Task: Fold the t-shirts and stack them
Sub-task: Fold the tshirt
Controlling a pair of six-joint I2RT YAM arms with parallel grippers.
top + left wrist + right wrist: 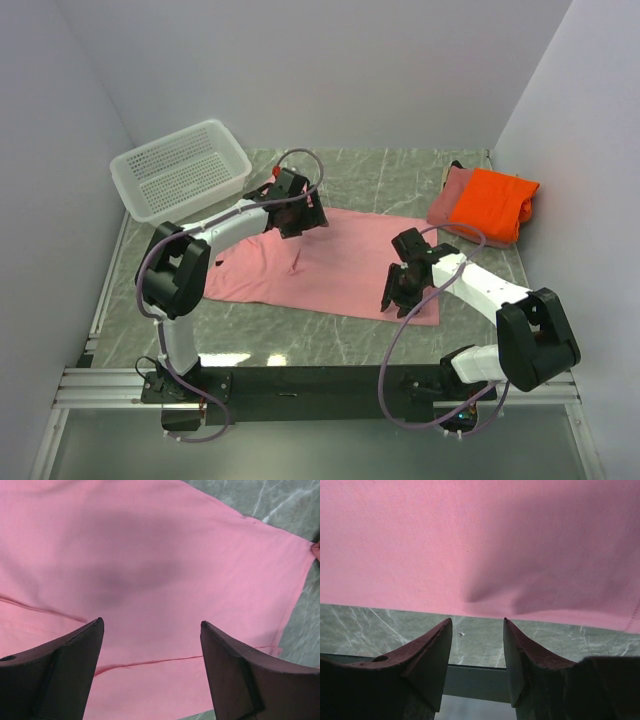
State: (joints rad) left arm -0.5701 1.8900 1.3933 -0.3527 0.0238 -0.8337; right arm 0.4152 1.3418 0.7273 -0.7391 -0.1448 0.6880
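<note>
A light pink t-shirt (pixel 330 268) lies spread flat across the middle of the table. My left gripper (pixel 298 222) hovers over its far edge. In the left wrist view it (pixel 151 621) is open, with only pink cloth (pixel 150 555) below the gap. At the shirt's near right edge is my right gripper (pixel 400 297). In the right wrist view it (pixel 477 620) is open, bare table shows between its fingers, and the shirt's hem (pixel 470 540) lies just beyond the tips. A folded bright orange t-shirt (pixel 492 203) rests on a dusty rose one (pixel 445 205) at the back right.
A white perforated basket (pixel 180 170) stands at the back left. White walls close in the table on the left, back and right. A black rail (pixel 300 382) carrying both arm bases runs along the near edge.
</note>
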